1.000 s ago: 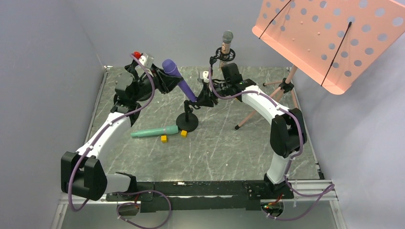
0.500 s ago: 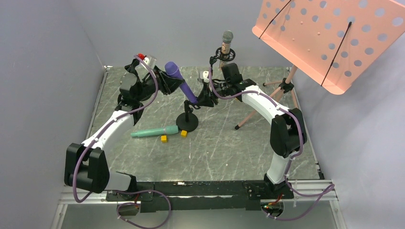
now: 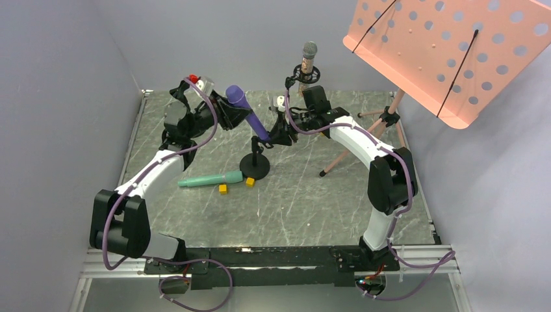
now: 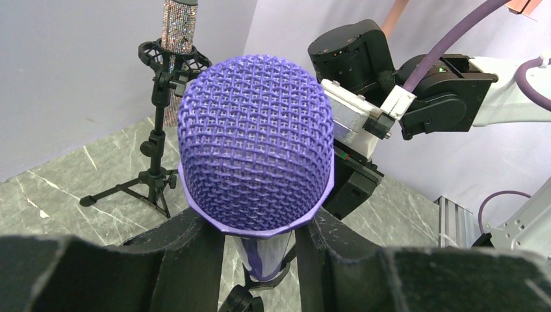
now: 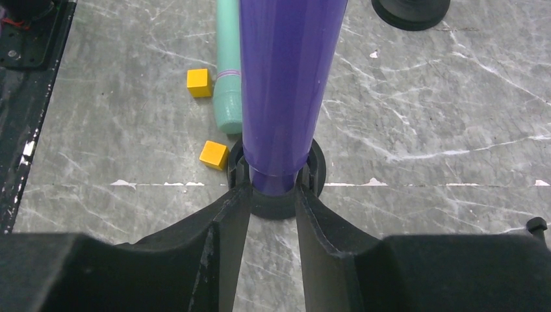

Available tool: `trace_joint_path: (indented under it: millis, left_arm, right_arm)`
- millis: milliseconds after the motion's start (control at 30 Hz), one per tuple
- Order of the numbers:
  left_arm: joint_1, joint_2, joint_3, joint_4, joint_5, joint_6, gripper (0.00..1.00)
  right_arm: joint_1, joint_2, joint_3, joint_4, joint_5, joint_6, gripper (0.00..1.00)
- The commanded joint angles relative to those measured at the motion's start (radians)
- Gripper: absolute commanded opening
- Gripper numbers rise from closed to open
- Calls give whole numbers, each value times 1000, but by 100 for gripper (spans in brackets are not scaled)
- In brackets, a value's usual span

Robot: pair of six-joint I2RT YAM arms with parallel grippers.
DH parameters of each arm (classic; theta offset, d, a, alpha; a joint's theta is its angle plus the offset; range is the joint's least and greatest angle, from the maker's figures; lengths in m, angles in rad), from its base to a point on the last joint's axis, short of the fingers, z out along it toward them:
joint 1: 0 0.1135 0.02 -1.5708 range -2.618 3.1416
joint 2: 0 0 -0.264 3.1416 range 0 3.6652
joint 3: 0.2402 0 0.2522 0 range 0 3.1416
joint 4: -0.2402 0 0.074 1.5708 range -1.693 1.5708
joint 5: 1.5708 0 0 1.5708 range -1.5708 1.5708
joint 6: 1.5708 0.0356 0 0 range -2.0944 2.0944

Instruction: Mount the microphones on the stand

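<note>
A purple microphone (image 3: 247,116) leans up to the left, its mesh head (image 4: 256,143) filling the left wrist view. My left gripper (image 3: 227,114) is shut on its body just below the head (image 4: 260,240). The microphone's lower end (image 5: 286,84) sits in the black clip (image 5: 276,198) of a short stand with a round base (image 3: 255,168). My right gripper (image 5: 273,192) is part open around that clip (image 3: 274,133). A teal microphone (image 3: 209,180) lies flat on the table. At the back, a glittery microphone (image 3: 307,65) stands upright in a tripod stand.
Two yellow cubes (image 3: 223,189) (image 3: 250,182) lie by the teal microphone's head. A pink perforated music stand (image 3: 448,52) overhangs the back right, its tripod legs (image 3: 344,156) beside my right arm. Grey walls close in the marble table (image 3: 292,208).
My left arm has shifted slightly down, carrying the purple microphone's head with it. The right arm stays on the clip.
</note>
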Motion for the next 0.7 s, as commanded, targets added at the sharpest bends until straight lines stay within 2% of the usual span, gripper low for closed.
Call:
trace_joint_path:
  millis: [0, 300, 667]
  left_arm:
    - [-17, 38, -24, -85, 49, 52, 0]
    - [-26, 65, -10, -157, 28, 118, 0]
    - [-30, 101, -20, -168, 20, 142, 0]
  right_arm:
    - [13, -4, -6, -7, 33, -17, 43]
    - [13, -3, -17, -60, 85, -24, 44]
    - [3, -24, -51, -93, 123, -22, 44]
